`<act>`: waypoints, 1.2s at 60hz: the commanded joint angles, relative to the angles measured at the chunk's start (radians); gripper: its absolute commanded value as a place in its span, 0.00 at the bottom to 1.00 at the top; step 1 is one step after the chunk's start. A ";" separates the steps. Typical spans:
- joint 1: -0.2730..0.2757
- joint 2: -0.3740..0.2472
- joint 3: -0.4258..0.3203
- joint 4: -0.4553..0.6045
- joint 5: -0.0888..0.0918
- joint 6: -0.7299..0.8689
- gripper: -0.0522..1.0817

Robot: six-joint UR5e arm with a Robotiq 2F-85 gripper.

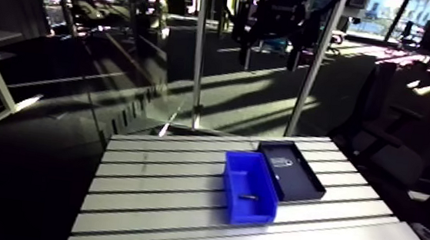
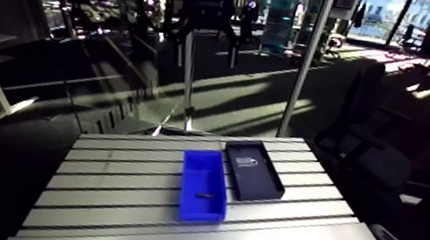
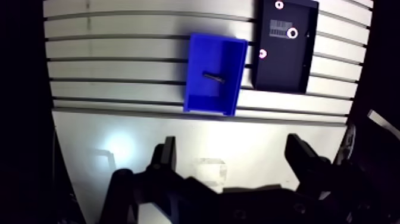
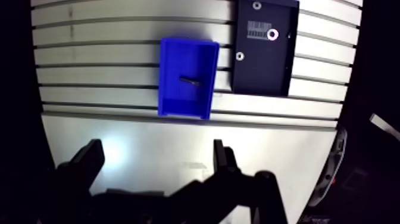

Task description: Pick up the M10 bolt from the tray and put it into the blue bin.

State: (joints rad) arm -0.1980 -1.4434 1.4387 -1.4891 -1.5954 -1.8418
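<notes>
Closest to the lens are the 2 dark fingers of the tool. They stand wide apart and nothing is between them. From where I stand, the tool hangs high over the slotted table, on the near side of the blue bin and well apart from it.

The M10 bolt lies flat on the floor of the blue bin, near its middle, as a short dark stick. The black tray sits just beside the blue bin, on the bin's right side. 3 small white rings lie on it, and I see no bolt there.

I judge that the placing step is finished: the bolt is in the bin and the tool is empty. The next move, I think, asks for no new grip. The arm only needs to stay clear of the bin and the tray.

On the tray, at the end farther from the tool, there is a white label with lines like a barcode. I cannot read any words or brand on it.
</notes>
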 commanded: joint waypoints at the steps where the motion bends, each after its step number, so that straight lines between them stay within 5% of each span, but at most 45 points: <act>1: -0.005 -0.027 -0.012 0.010 0.013 0.049 0.06; 72: -0.012 -0.025 -0.042 0.008 0.012 0.075 0.06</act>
State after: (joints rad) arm -0.2082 -1.4671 1.3920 -1.4826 -1.5835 -1.7711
